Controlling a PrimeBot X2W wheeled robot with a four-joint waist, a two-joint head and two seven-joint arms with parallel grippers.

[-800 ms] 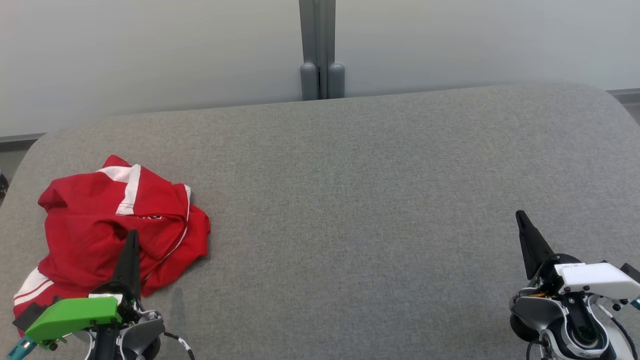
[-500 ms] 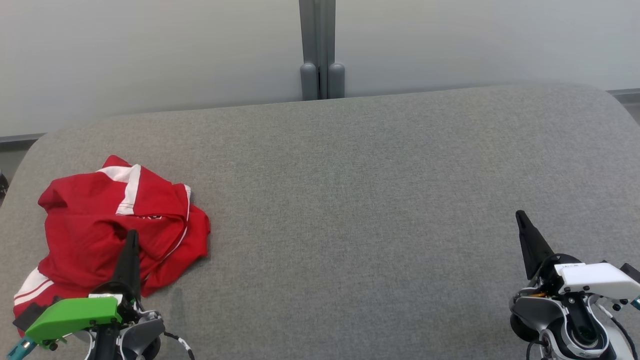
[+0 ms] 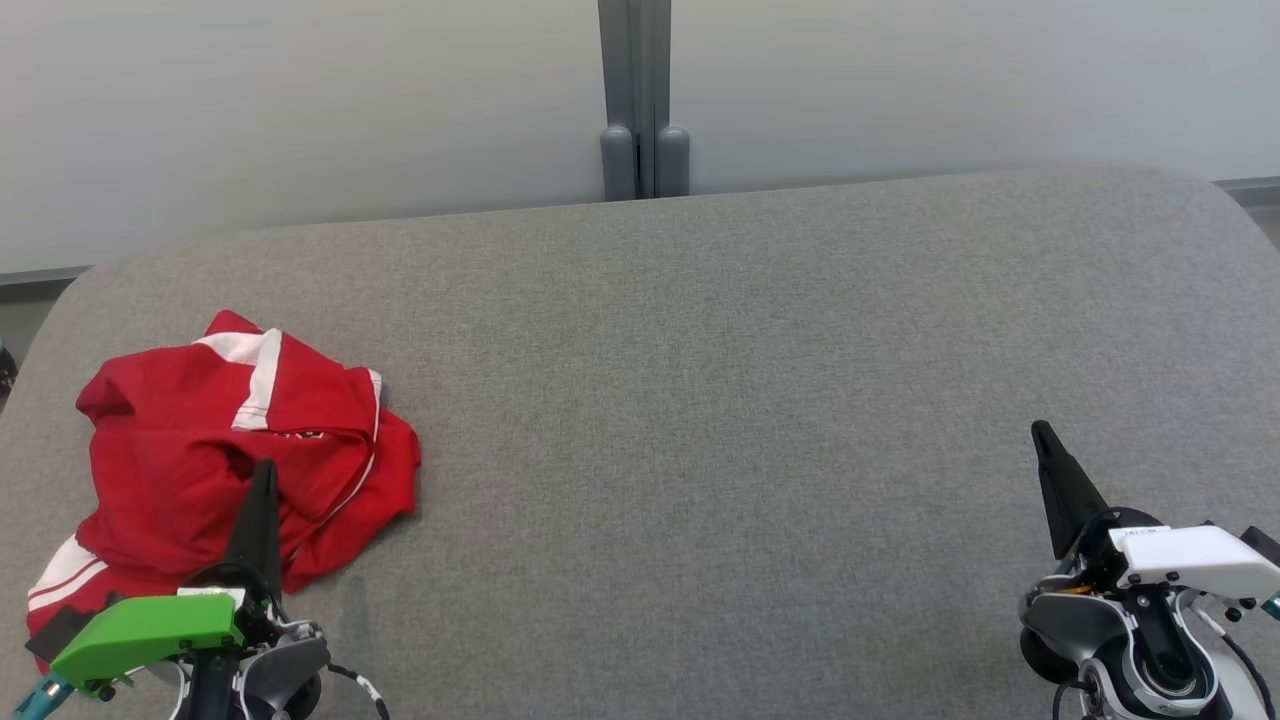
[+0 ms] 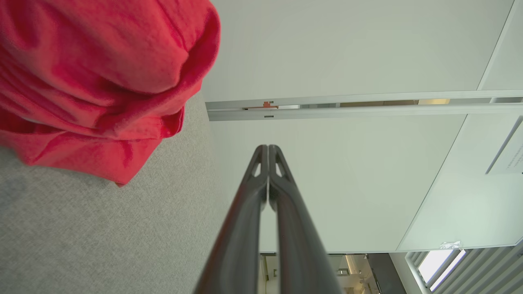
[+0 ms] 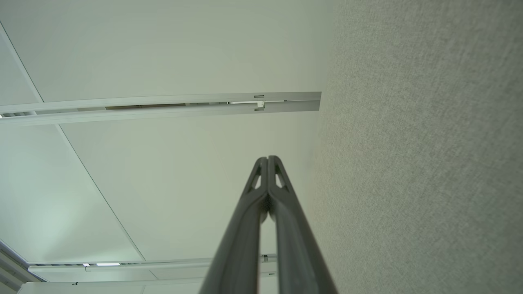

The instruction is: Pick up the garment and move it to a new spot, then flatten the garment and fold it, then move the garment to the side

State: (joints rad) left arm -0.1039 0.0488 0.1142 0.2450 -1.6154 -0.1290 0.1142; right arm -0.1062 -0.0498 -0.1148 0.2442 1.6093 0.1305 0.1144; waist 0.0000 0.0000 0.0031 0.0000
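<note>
A wide surface (image 3: 700, 400) covered in grey woven fabric, with rounded far corners, is spread before the robot. At the near left edge the left gripper (image 3: 262, 478) is seen below a green wrist cover (image 3: 150, 630); its two long dark fingers are pressed together along their length and nothing is pinched between them. In the head view the tip is seen over the near part of the garment; in the left wrist view the fingers stand apart from the cloth, to one side of it. At the near right edge the right gripper (image 3: 1042, 440) is carried below a white wrist cover (image 3: 1190, 560). Its fingers are likewise pressed together on nothing, and bare grey fabric lies around it.

The garment (image 3: 220, 450) is found on the left side of the surface, from close to the near edge to most of the way to the far edge. It is bright red, crumpled into a loose heap with deep folds. White bands are seen at its far end and at its near left corner, and a thin white line runs along a folded edge on its right side. Small markings near the middle cannot be read. The right gripper is well apart from it.

Beyond the far edge, a pale wall (image 3: 300, 100) is seen, divided at the middle by a grey upright post (image 3: 640, 90) with two rounded caps at its foot.
</note>
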